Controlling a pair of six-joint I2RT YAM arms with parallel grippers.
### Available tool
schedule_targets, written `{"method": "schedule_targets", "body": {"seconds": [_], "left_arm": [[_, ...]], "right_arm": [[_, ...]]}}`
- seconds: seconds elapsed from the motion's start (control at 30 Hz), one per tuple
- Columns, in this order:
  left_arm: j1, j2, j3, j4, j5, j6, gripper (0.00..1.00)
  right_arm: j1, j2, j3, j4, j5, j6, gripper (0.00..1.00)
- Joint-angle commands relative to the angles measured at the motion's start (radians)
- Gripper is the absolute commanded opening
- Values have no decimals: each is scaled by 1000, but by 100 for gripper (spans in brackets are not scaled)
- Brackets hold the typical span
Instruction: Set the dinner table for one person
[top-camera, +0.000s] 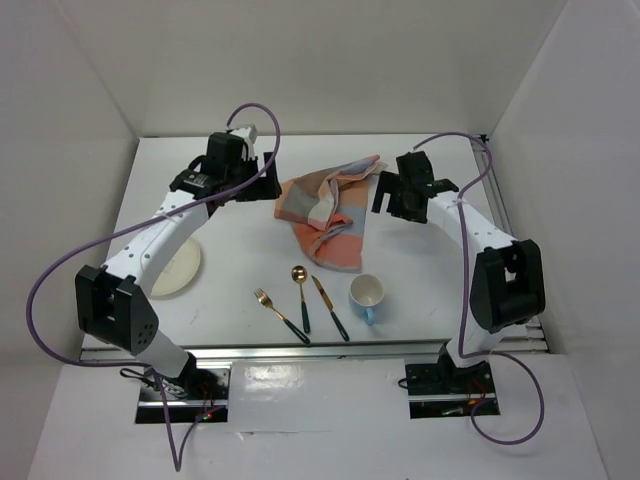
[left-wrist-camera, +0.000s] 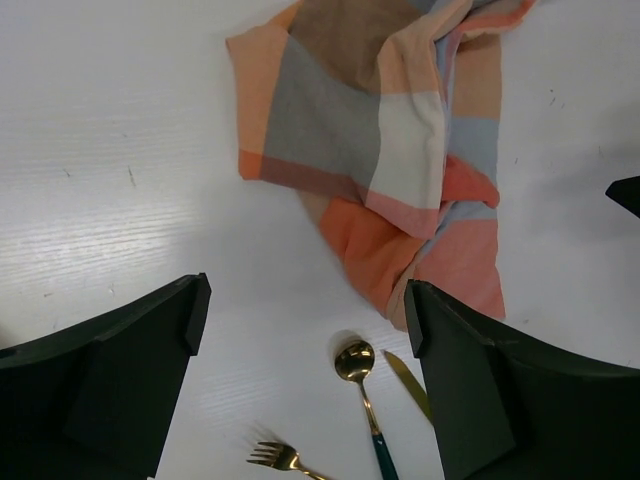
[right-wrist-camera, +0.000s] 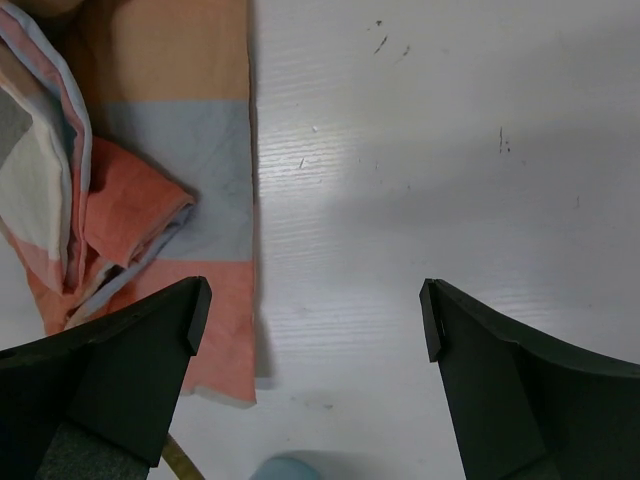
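Now both arms reach over the dinner table (top-camera: 240, 258), a flat white top with a metal rail along its near edge. The left gripper (left-wrist-camera: 305, 300) and the right gripper (right-wrist-camera: 315, 305) hang with jaws spread wide, holding nothing, on either side of a crumpled checked cloth (top-camera: 325, 215) lying mid-table toward the far edge. A fork (top-camera: 280, 315), spoon (top-camera: 301, 295), knife (top-camera: 330, 308) and blue mug (top-camera: 367, 296) sit close to the near edge. A pale plate (top-camera: 185, 272) lies by the left edge, partly under the left arm.
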Motion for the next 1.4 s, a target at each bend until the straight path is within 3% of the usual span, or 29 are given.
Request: {"method": "schedule_targets", "body": {"seconds": [0.0,0.13,0.27,0.5,0.67,0.9,1.1,1.27,1.37], "left_arm": [[0,-7,16,14,41,6,98],[-37,11,7,27,50,27,99],[-62,52,-7,54,106,40,94],[-212,235,89,24,86,81,74],[-253,379,213,-28,64,55,78],[-275,551,381,-83,-6,9,75],[-307,655,525,-175,-134,38,75],[-338,712,547,-216,-213,47,73],[-338,721,547,-226,-238,47,68]], "right_arm": [[6,-20,11,2,-23,16,100],[15,-54,-7,13,-32,16,100],[15,-88,-46,54,-52,-6,100],[25,-224,-176,114,-23,-7,100],[25,-278,-210,126,2,-7,100],[15,-333,-247,116,72,16,100],[15,-358,-227,88,72,16,100],[6,-358,-205,76,82,7,100],[6,-358,-205,76,82,7,100]]}}
